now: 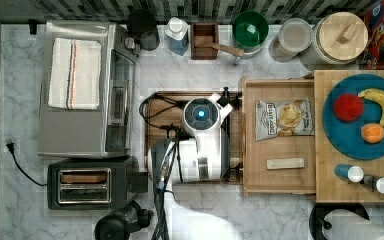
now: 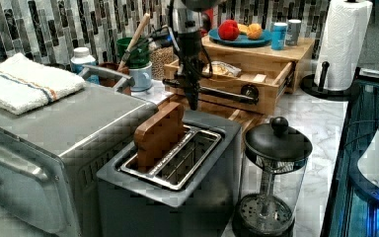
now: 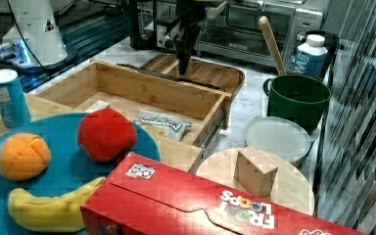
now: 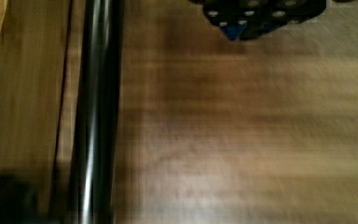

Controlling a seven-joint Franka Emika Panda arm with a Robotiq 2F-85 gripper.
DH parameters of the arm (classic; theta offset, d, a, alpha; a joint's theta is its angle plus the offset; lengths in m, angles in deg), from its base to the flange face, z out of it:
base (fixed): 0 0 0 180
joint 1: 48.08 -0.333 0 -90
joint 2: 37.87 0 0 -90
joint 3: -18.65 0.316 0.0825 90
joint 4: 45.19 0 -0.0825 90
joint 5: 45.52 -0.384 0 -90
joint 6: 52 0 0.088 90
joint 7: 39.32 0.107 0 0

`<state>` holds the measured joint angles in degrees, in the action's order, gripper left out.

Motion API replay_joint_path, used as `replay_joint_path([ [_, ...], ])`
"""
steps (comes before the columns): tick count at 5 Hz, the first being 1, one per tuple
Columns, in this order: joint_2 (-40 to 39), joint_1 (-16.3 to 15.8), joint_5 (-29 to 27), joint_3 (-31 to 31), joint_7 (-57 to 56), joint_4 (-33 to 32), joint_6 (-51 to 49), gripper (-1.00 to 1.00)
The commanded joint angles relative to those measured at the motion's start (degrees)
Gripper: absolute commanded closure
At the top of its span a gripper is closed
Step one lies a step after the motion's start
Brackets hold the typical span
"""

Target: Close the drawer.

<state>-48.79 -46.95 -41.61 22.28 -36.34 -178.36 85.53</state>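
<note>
Drawer [image 1: 279, 150] — shallow rectangular light-wood box — stands open.

Drawer [image 2: 256, 79] open — tool [image 2: 193, 101] before it

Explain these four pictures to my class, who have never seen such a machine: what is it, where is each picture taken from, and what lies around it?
It is a white robot arm on a marble kitchen counter. One camera looks straight down, two look from opposite sides, and one rides on the wrist. The arm's pincer hangs over a dark cutting board, beside the black handle bar of an open wooden drawer. In the drawer lie a chip bag and a pale bar. Nothing is held, as far as I can tell.
</note>
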Motion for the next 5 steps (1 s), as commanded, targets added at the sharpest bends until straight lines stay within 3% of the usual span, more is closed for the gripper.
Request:
replay_joint_path([
  [1,5.5,2.1,1.8,-1.1,-7.6,-2.7,9.8,1.00],
  [2,4.7,3.8,-0.9,-2.7,-14.2,-2.8,13.9,1.00],
  [5,0.3,9.7,-6.4,-4.4,-25.4,2.1,12.8,1.00],
])
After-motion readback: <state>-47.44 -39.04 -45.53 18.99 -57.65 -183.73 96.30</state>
